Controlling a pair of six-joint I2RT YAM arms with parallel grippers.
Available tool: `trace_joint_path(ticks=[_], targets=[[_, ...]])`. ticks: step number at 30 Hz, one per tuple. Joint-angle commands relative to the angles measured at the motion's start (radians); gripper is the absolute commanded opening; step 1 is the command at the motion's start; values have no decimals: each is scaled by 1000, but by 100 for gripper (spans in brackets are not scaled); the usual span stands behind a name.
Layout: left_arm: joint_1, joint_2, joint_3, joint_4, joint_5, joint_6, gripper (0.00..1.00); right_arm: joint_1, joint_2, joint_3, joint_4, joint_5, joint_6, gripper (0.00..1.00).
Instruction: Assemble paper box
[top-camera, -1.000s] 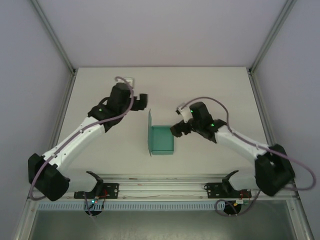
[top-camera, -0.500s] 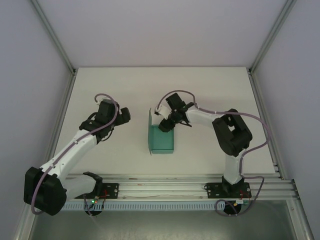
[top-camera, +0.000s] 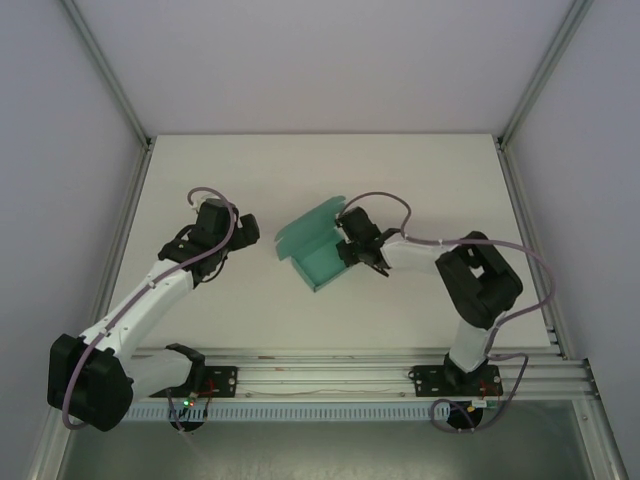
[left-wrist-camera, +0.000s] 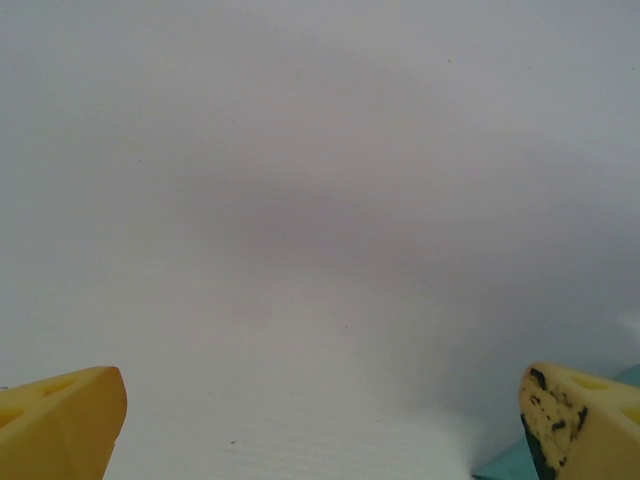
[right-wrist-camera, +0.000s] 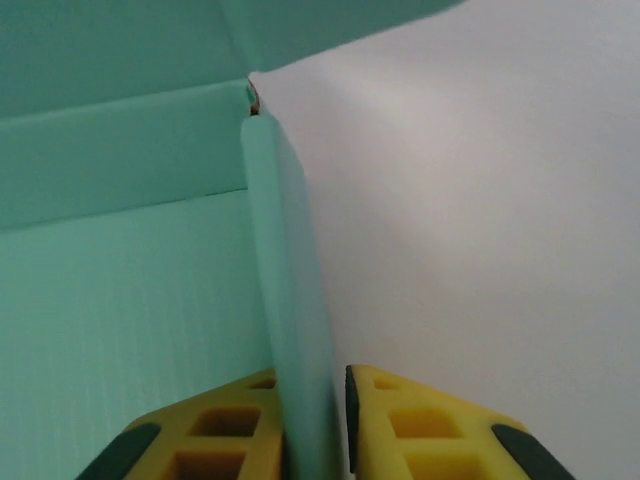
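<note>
R gripper is clamping paper box side wall. Box is sitting diagonal, long axis near-left to far-right, lid flap opening far-left. L gripper is hanging wide open.

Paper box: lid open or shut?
Open. The paper box shows its bare interior, lid flap angled away; right gripper pinches one side wall.

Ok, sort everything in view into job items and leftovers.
Job: paper box; right gripper, clamped on its side wall; left gripper, open, apart from it.
Just there: table; front rail; arm cables.
</note>
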Motion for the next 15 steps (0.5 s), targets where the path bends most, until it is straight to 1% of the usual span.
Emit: trace_joint_path(ticks=[1, 6, 8, 11, 15], targets=[[8, 7, 21, 23, -17, -19, 100, 28, -39, -10, -121, 269, 374, 19], [8, 52, 39, 22, 10, -4, 100, 93, -31, -15, -284, 344, 570, 19], [8, 63, 40, 39, 46, 30, 100, 119, -40, -21, -293, 339, 597, 19], [8, 73, 22, 117, 141, 115, 100, 131, -67, -32, -262, 338, 586, 25], [8, 98, 16, 202, 286, 218, 100, 129, -102, -21, -252, 391, 520, 28]])
